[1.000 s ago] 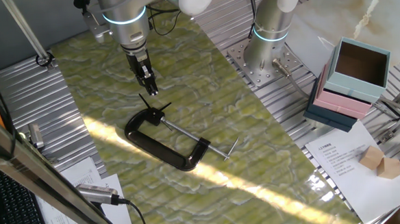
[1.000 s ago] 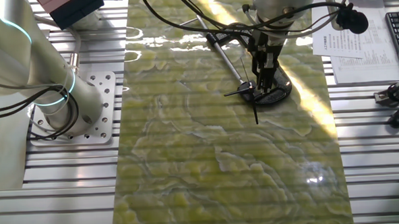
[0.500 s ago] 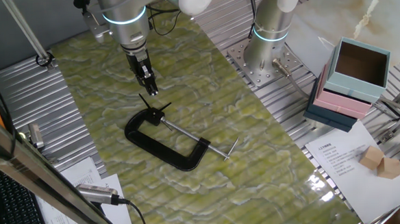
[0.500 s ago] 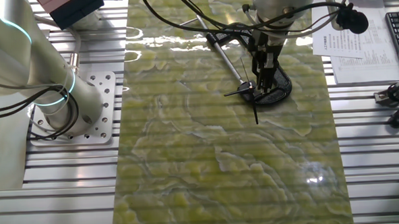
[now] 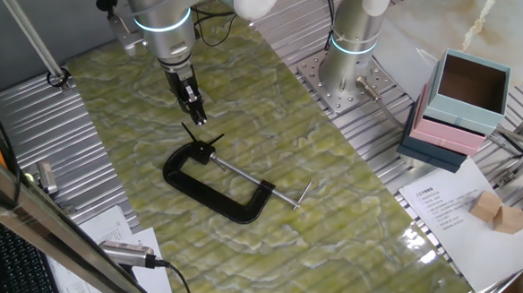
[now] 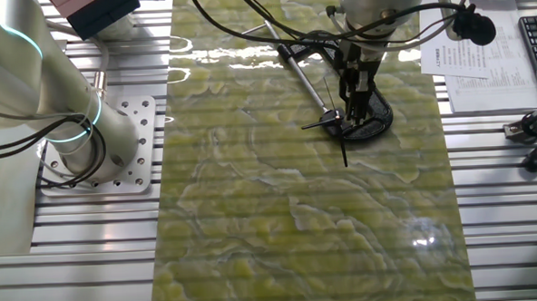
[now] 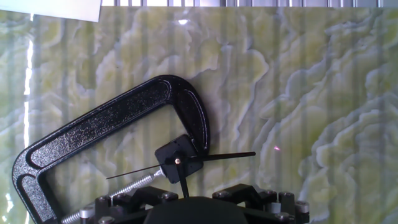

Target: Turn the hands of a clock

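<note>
The pincer is hung above the hands; it is open and empty.

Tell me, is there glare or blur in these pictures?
One fixed view: small white glare at the green mat's edge. Other fixed view: white glare near the mat's far edge. Hand view: sharp on the hands and C-clamp; a small glare spot up top.
</note>
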`<state>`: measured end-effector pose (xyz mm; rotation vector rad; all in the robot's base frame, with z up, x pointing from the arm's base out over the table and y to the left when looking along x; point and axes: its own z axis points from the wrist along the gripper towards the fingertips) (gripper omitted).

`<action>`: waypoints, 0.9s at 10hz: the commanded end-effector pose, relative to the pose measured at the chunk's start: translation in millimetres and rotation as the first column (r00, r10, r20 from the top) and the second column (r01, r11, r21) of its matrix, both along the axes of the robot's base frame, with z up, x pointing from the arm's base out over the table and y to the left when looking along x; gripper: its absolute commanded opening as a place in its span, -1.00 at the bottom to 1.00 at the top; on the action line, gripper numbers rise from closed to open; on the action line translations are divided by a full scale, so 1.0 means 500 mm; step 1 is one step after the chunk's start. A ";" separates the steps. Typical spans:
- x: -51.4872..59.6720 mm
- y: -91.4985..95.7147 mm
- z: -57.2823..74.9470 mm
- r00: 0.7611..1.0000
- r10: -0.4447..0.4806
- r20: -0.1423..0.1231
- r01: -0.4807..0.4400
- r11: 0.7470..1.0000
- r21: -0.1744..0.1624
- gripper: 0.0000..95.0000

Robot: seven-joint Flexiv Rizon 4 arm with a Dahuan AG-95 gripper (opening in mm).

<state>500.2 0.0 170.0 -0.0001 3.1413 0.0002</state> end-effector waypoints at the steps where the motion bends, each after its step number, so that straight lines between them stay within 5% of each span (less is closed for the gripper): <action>1: 0.000 0.000 0.000 0.993 0.100 -0.058 -0.099 0.995 0.010 -1.00; 9: 0.000 0.000 0.000 0.993 0.096 -0.064 -0.096 0.995 0.005 -1.00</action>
